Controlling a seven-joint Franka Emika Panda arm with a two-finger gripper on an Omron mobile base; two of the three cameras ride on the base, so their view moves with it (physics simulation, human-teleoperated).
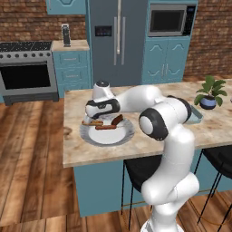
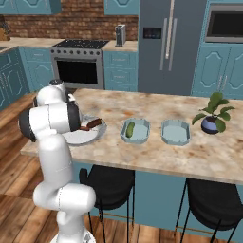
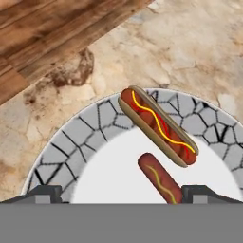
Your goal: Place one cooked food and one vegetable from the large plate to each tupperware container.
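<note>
The large plate (image 1: 121, 137) (image 2: 78, 138) (image 3: 57, 152) lies near the left end of the island counter. On it are a hot dog in a bun (image 3: 156, 126) (image 1: 93, 122), a bare sausage with a mustard line (image 3: 159, 179) (image 1: 105, 127), and another dark sausage (image 1: 117, 120) (image 2: 92, 124). My gripper (image 1: 100, 113) (image 3: 122, 193) hovers just above the plate, open, with its fingertips (image 3: 45, 192) wide apart and nothing between them. Two tupperware containers stand to the right of the plate. The nearer one (image 2: 142, 137) holds a green vegetable (image 2: 129, 129), and the farther one (image 2: 176, 131) is bare.
A potted plant (image 1: 209, 94) (image 2: 213, 114) stands at the counter's right end. The counter's left edge and the wooden floor (image 3: 42, 33) lie close to the plate. Dark stools (image 2: 107, 182) sit under the front edge. My own arm (image 1: 158, 122) spans the counter's middle.
</note>
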